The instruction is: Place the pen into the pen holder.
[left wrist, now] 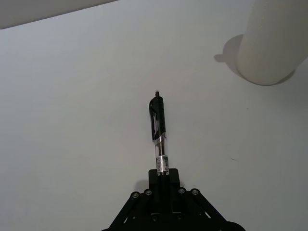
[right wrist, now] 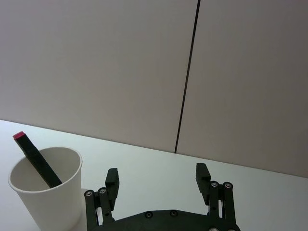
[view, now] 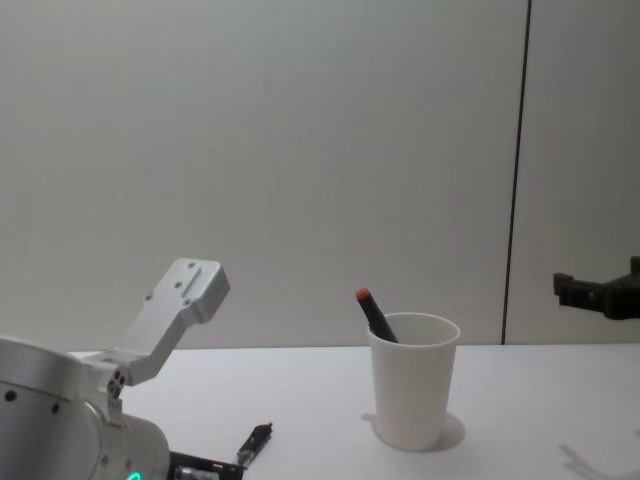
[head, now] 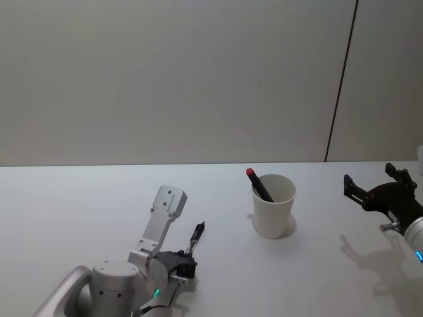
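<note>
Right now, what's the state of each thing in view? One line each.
left tool: shut on black pen
black pen: held by one end, outside paper cup
paper cup: upright, holds red-capped pen
red-capped pen: leaning inside the cup, cap above the rim
right tool: open, empty, beside the cup

The head camera looks forward and down from above across the white table (head: 86, 211) to the wall (head: 165, 79), with the pen holder (head: 273, 214) at middle distance. The chest camera sits lower and looks level across the tabletop, catching that same pen holder from the side against the same wall. The left wrist camera peers steeply down, close, along the left gripper (left wrist: 162, 177) and its black pen (left wrist: 159, 129), the pen holder's foot beyond. The right wrist camera looks out level past the right gripper (right wrist: 157, 172) at pen holder and wall.
</note>
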